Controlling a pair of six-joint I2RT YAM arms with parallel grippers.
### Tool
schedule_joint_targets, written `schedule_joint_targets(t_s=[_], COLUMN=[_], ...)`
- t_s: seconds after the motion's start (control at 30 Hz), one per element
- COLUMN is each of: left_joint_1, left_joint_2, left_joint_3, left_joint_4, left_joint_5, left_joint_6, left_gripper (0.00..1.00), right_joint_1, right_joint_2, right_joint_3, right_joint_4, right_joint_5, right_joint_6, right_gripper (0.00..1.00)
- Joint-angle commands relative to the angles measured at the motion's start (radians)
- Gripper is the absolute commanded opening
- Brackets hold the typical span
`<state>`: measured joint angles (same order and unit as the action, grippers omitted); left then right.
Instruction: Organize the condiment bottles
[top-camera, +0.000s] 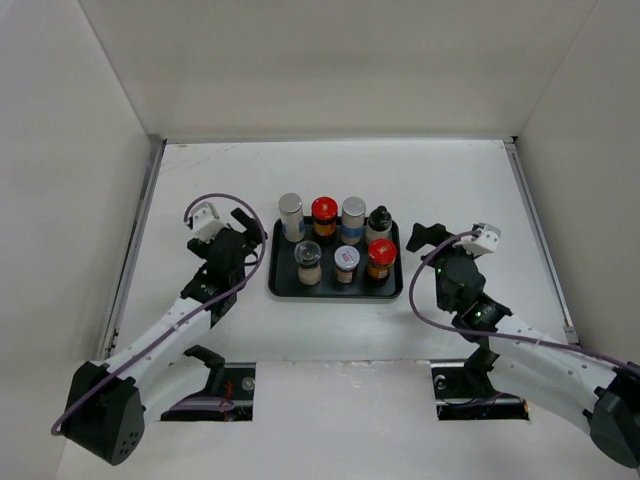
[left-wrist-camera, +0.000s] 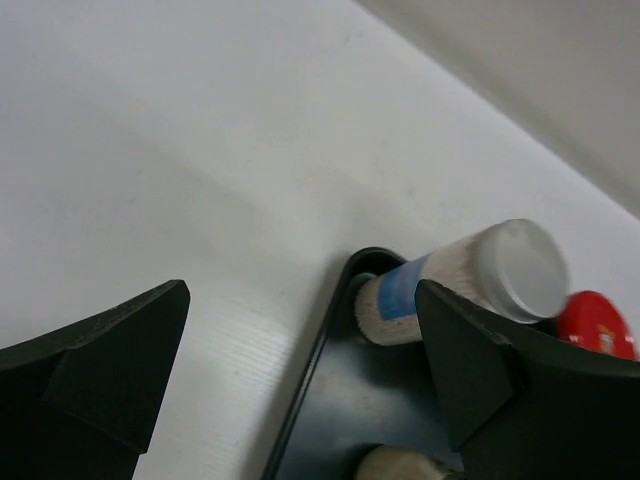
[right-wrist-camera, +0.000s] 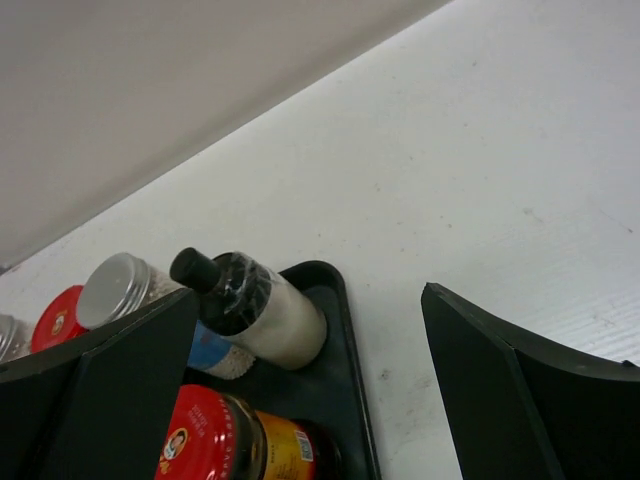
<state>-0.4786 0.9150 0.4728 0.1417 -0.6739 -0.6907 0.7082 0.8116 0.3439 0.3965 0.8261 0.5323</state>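
Seven condiment bottles stand upright in two rows on a flat black tray (top-camera: 282, 282). The back row has a silver cap (top-camera: 291, 207), a red cap (top-camera: 323, 209), a silver cap (top-camera: 353, 209) and a black cap (top-camera: 378, 219). The front row has a clear cap (top-camera: 308, 254), a white cap (top-camera: 346, 259) and a red cap (top-camera: 381, 251). My left gripper (top-camera: 251, 233) is open and empty just left of the tray. My right gripper (top-camera: 421, 246) is open and empty just right of it. The left wrist view shows the silver-capped bottle (left-wrist-camera: 470, 285) at the tray corner (left-wrist-camera: 335, 340). The right wrist view shows the black-capped bottle (right-wrist-camera: 255, 305) and the red-capped jar (right-wrist-camera: 215, 440).
White walls enclose the white table on three sides, with metal rails along the left edge (top-camera: 140, 220) and the right edge (top-camera: 530, 215). The arm bases sit at the near edge.
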Motion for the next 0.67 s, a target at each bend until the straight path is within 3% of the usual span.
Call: schedule_joint_targets(t_s=[0.0, 0.3, 0.63], left_joint_1=[0.064, 0.116, 0.119], left_joint_2=[0.038, 0.093, 0.105], left_joint_3=[0.027, 0.067, 0.116], left_joint_4=[-0.080, -0.149, -0.174], left_joint_5=[0.117, 0.181, 0.192], left_joint_6=[-0.095, -0.119, -0.106], left_gripper=[1.00, 1.00, 1.00], right_joint_1=[-0.037, -0.144, -0.154], right_joint_2=[-0.018, 0.038, 0.041], right_joint_3=[0.001, 0.007, 0.017], right_joint_4=[-0.059, -0.062, -0.085], right_joint_5=[-0.028, -0.222, -0.193], right_joint_6=[0.101, 0.144, 0.164], right_gripper=[1.00, 1.00, 1.00])
